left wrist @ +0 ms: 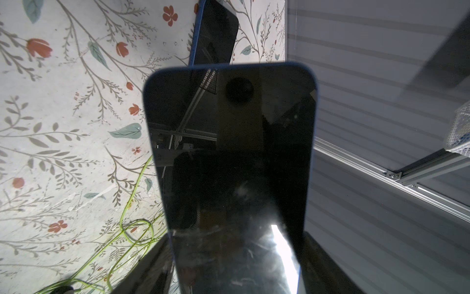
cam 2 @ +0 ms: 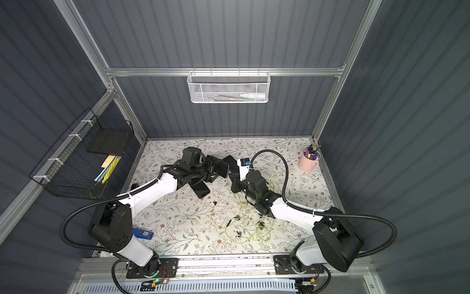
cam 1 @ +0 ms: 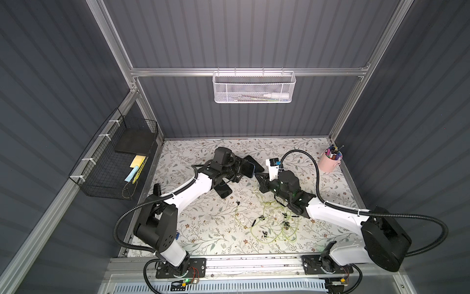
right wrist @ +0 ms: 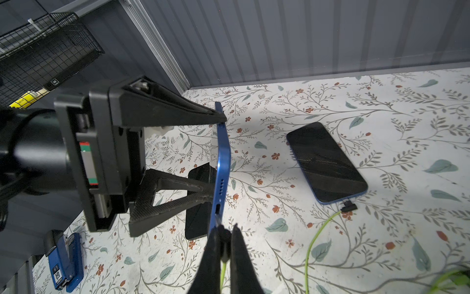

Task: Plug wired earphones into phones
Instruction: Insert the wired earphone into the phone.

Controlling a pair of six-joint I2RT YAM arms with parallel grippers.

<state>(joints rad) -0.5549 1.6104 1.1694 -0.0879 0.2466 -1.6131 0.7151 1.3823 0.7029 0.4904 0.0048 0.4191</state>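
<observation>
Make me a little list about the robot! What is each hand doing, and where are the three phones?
left gripper: clamped on the held phone, up off the table
right gripper: shut on the plug of a green cable
plug: just short of the held phone's port, not in
second phone: flat on the table, second plug at its end
third phone: flat on the table below the left arm, no cable seen
loose earphones: tangled on the table

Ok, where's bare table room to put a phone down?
Bare: the front stretch between the left arm and the earphone tangle, and the patch between the pink pen cup and the right arm. Crowded: centre back, where the left hand and right hand meet beside a lying phone.
</observation>
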